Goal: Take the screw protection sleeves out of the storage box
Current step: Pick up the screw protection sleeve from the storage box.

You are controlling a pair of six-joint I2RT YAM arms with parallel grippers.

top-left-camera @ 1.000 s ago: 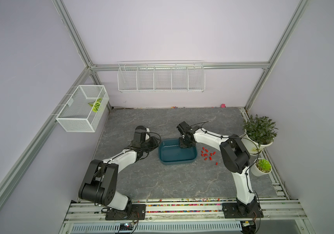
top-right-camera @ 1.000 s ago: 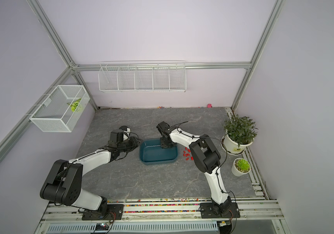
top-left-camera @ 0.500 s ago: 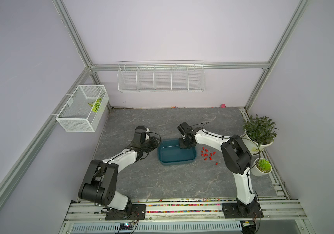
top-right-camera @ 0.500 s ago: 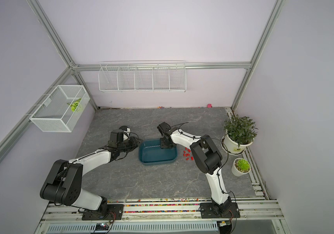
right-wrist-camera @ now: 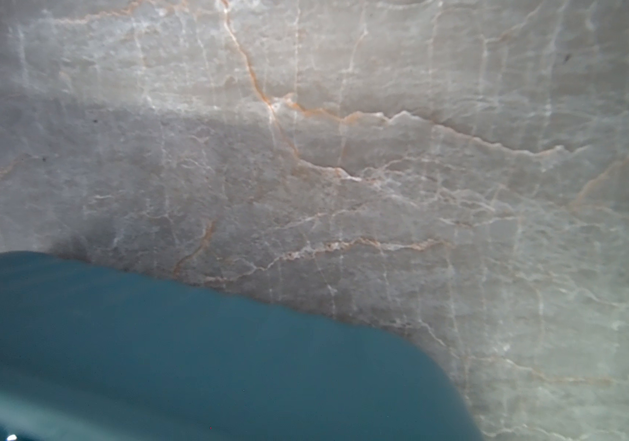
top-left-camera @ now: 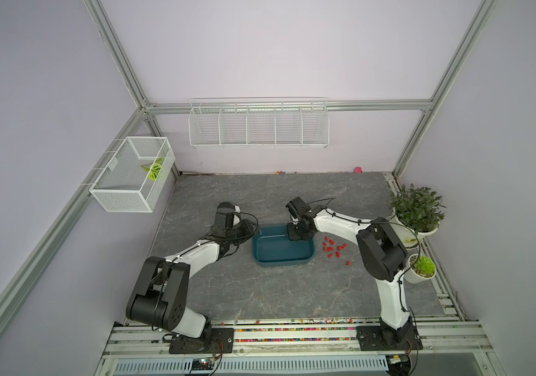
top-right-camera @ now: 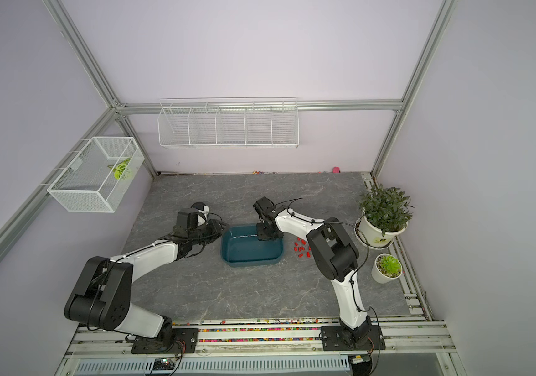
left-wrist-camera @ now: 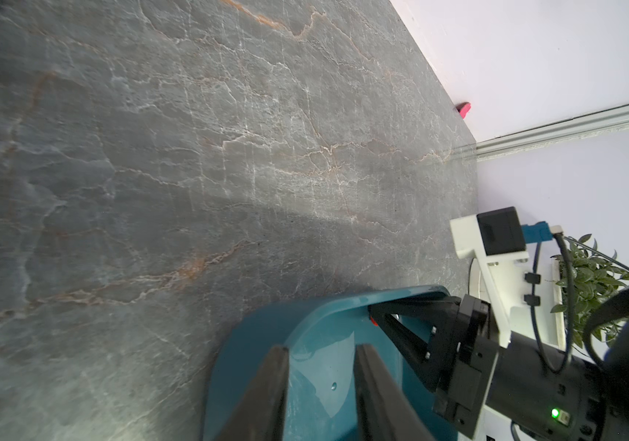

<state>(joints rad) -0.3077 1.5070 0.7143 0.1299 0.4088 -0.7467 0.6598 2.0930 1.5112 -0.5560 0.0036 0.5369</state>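
Left wrist view: caught right gripper (left-wrist-camera: pixel 374 314) clenched on one red cap (left-wrist-camera: pixel 373 322) inside box (left-wrist-camera: pixel 305 317); left gripper (left-wrist-camera: pixel 320 349) seemingly clamping its rim. Judged cap light, stiff, slippery; best pinched across sides.

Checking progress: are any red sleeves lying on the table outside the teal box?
Yes, several screw protection sleeves lie scattered on the table beside the storage box, outside it.

grey marbled table (top-left-camera: pixel 260 293): a teal box (top-left-camera: pixel 279 262) sits near the middle, red caps (top-left-camera: pixel 333 249) scattered just right of it, two potted plants (top-left-camera: pixel 421 275) at the right edge.
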